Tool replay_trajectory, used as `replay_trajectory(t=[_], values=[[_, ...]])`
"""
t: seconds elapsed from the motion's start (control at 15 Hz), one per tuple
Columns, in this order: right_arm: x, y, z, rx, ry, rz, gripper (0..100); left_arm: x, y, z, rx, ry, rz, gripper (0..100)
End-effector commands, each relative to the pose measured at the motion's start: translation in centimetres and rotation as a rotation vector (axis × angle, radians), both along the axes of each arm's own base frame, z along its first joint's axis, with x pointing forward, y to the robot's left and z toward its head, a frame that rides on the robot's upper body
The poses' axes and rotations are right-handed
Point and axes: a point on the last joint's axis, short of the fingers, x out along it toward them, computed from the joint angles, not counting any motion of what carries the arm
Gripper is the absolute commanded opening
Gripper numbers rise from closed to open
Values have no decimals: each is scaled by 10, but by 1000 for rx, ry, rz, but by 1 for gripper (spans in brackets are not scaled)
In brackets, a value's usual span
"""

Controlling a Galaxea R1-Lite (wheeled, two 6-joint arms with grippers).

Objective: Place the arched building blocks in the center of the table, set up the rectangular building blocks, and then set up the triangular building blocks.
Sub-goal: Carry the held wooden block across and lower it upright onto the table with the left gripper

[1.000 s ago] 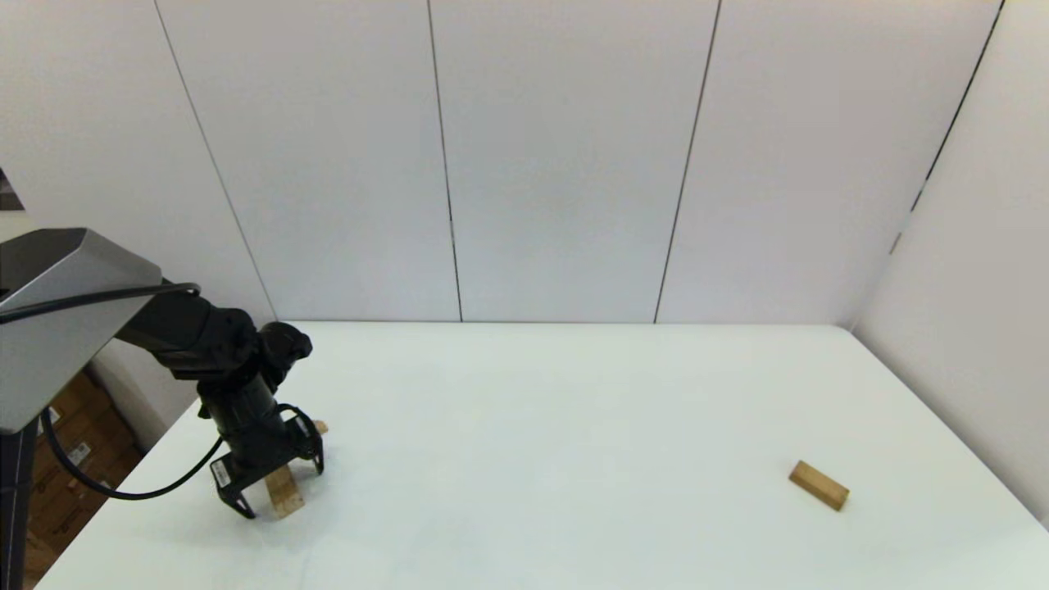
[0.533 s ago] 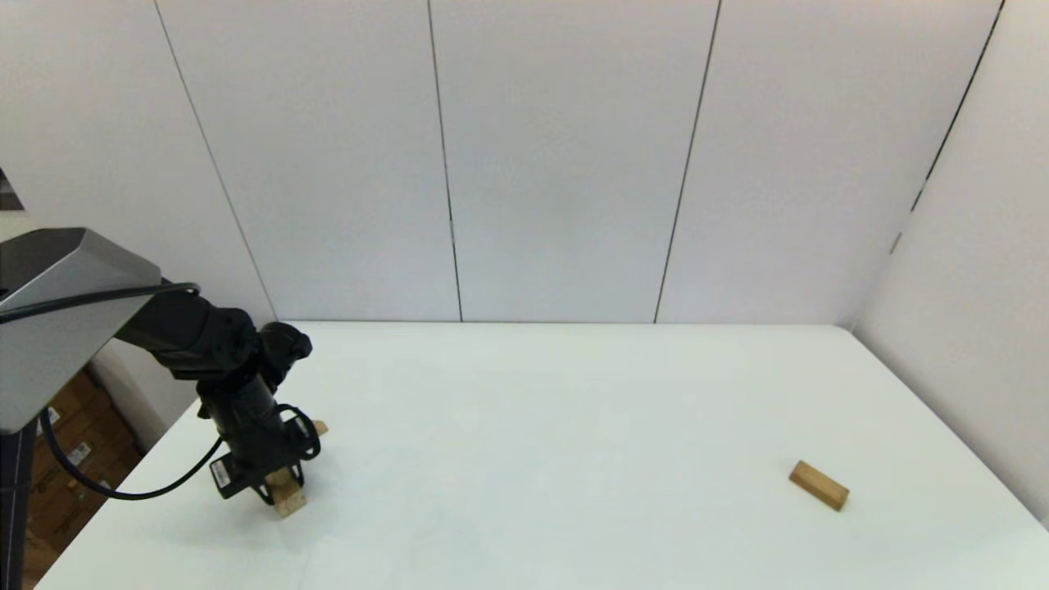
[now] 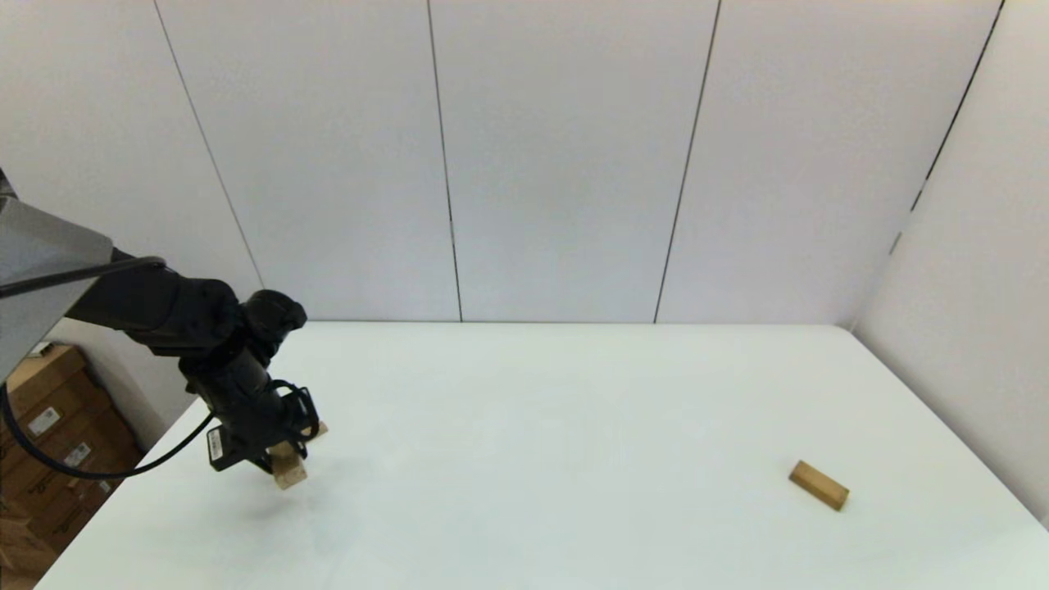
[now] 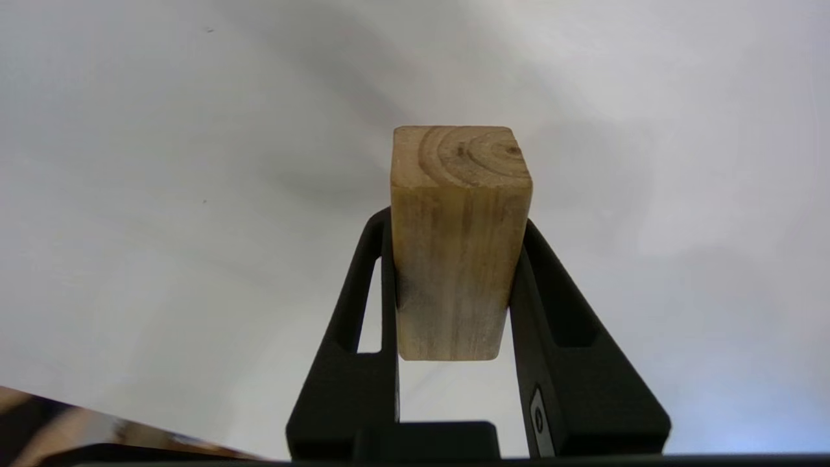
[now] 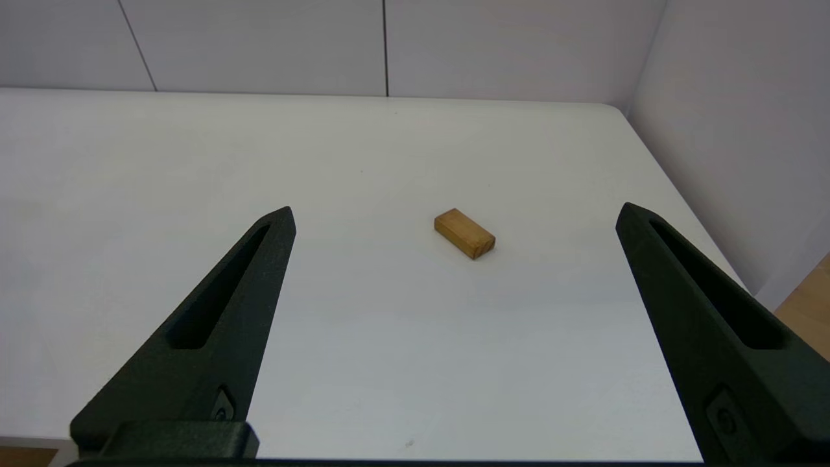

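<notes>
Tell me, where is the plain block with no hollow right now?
In the head view, the rectangular block lies flat on the table at its right side, alone, far from the left gripper.

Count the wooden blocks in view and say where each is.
3: one block gripped by the left gripper; a small block just behind it, mostly hidden; the rectangular block at the table's right.
</notes>
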Motion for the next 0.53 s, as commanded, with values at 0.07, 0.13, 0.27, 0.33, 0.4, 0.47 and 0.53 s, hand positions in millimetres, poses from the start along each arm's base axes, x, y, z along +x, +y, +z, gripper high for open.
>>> replay_trajectory(t=[0.07,0.13,0.27,0.33,0.4,0.47,0.53], values=[[0,0,-1,-1,2,1,100,-30,-13,55,5,-75,-368,0],[0,0,0,-1,1,1,100,-40,-16,68,-1,-86,-527,0],[0,0,0,-1,1,1,100,-55,-16,84,-8,-118,-793,0],[0,0,0,-1,1,1,100,-61,-18,89,-4,-125,-938,0],[0,0,-1,-1,2,1,100,-66,-20,92,8,-126,-1082,0],[0,0,0,-1,1,1,100,-68,-23,94,25,-130,-1217,0],[0,0,0,-1,1,1,100,-69,-31,97,40,-134,-1371,0]])
